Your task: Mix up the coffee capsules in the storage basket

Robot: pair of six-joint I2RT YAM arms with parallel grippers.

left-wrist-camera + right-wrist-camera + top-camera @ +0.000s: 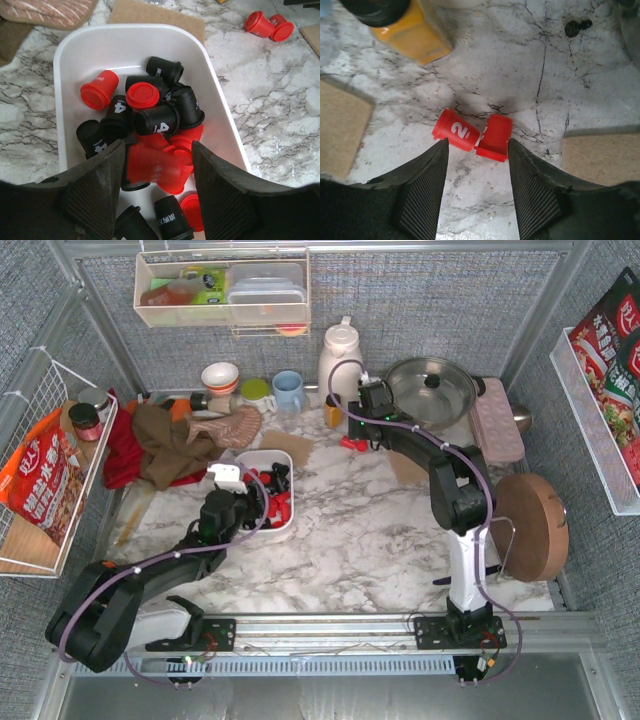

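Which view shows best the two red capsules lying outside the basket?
The right wrist view: the two red capsules lie close and central, with a 2 readable. The left wrist view shows them small in its far corner, and the top view shows only red specks.

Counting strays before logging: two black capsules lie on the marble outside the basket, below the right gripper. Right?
The two capsules lying on the marble outside the basket, below the right gripper, are red, not black; the right wrist view shows it.
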